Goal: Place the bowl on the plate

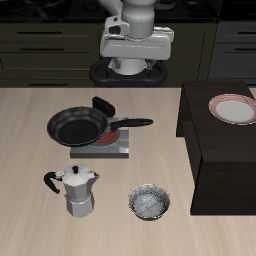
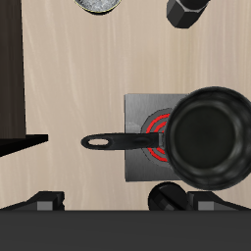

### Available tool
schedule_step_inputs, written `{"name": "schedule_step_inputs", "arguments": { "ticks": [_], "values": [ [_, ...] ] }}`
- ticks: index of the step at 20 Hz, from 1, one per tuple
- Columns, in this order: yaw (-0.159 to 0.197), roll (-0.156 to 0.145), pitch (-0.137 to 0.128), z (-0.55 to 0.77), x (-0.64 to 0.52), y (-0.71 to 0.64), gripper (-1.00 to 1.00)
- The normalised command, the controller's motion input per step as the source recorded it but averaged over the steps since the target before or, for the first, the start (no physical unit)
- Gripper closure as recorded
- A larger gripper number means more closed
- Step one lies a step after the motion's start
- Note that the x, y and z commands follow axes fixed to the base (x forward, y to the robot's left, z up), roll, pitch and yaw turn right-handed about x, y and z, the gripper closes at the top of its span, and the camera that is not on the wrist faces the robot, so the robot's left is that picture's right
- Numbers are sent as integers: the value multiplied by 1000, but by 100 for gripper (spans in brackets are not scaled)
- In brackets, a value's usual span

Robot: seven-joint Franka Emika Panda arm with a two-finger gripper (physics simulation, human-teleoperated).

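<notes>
Exterior view shows the bowl (image 1: pixel 150 202) on the wooden table (image 1: pixel 30 130), near its front edge, just beside the moka pot (image 1: pixel 78 190). Taking the stove (image 1: pixel 102 143) as landmark: the frying pan (image 1: pixel 82 127) sits on it, the bowl lies in front of it, and the plate (image 1: pixel 235 109) rests well apart from it on a dark cabinet (image 1: pixel 215 150). The gripper (image 1: pixel 135 45) hangs behind the stove, far from the bowl; its fingers (image 2: pixel 44 201) appear spread with nothing between them.
</notes>
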Motion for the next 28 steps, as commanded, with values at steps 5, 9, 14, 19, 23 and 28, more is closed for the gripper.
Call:
{"name": "schedule_step_inputs", "arguments": {
  "ticks": [5, 9, 14, 19, 23, 28],
  "values": [
    [4, -1, 5, 34, 170, -12, -100],
    [-1, -7, 9, 7, 250, 13, -100],
    [6, 19, 13, -9, 106, 84, -100],
    [4, 13, -5, 54, 101, 61, -100],
    [-4, 18, -2, 47, 155, 77, -100],
    [8, 3, 3, 27, 152, 55, -100]
  ]
}}
